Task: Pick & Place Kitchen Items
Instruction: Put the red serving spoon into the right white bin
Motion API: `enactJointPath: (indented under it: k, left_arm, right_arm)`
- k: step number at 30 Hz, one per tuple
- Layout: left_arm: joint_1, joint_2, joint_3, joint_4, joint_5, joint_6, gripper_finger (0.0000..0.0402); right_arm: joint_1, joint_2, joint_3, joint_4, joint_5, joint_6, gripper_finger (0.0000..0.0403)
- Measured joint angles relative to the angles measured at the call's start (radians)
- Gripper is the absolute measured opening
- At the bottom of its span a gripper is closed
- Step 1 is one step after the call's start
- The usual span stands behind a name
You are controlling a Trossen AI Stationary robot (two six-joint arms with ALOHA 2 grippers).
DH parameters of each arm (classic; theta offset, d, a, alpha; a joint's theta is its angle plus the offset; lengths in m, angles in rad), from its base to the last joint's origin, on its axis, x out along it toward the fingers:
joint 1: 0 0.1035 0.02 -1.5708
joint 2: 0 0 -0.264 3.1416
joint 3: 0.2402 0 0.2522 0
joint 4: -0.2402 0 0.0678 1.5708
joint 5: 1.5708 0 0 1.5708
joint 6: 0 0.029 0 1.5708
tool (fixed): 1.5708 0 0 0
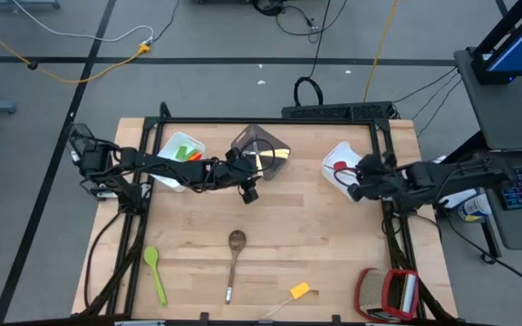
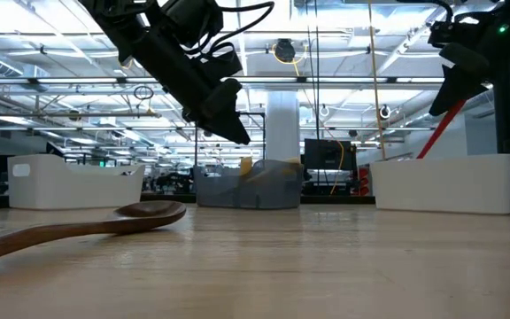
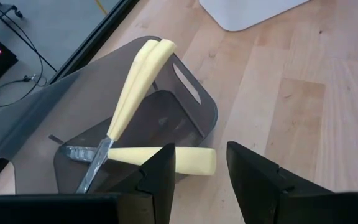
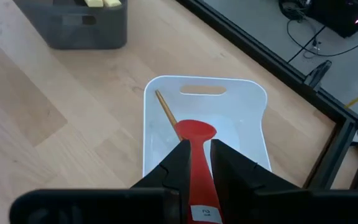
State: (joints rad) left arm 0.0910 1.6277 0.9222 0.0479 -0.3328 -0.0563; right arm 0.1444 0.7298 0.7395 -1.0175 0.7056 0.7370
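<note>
My left gripper [image 3: 197, 180] [image 1: 249, 188] is open and hovers by the grey bin [image 3: 201, 102] [image 1: 261, 149], touching nothing. Two pale-handled knives [image 3: 138, 81] lie crossed in that bin; one leans on its wall, and the other's handle [image 3: 191, 160] lies near the rim. My right gripper [image 4: 199, 171] [image 1: 356, 184] is shut on a red spoon [image 4: 196, 132] over the white bin [image 4: 253, 106] [image 1: 341, 163] on the right. A thin brown stick [image 4: 165, 107] lies in that bin. A wooden spoon [image 1: 236, 258], a green spoon [image 1: 155, 272] and a yellow piece [image 1: 299, 291] lie on the table. My right gripper pinches the red spoon's handle [image 4: 201, 186] between its two fingers, which run along it. The spoon [image 2: 436, 133] slants down below the gripper, head lowest. Its head [image 4: 196, 130] is inside the white bin's rim; whether it touches the floor, I cannot tell.
A second white bin [image 1: 181, 156] at the left holds green and orange pieces. A bulky red-and-silver object [image 1: 388, 294] sits at the near right corner. A black frame [image 1: 270, 120] runs round the table. Bare wood lies between the bins and the near utensils.
</note>
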Motion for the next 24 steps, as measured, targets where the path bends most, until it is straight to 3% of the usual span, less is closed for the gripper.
enactJointPath:
  k: [16, 24]
  left_arm:
    - [0.001, 0.000, 0.000, 0.015, -0.035, 0.048, 0.0150]
    - [0.001, 0.000, 0.000, 0.015, -0.035, 0.048, 0.0150]
  right_arm:
    - [0.000, 0.082, -0.020, 0.026, -0.005, 0.018, 0.0049]
    - [0.000, 0.083, -0.130, 0.042, -0.118, 0.064, 0.0067]
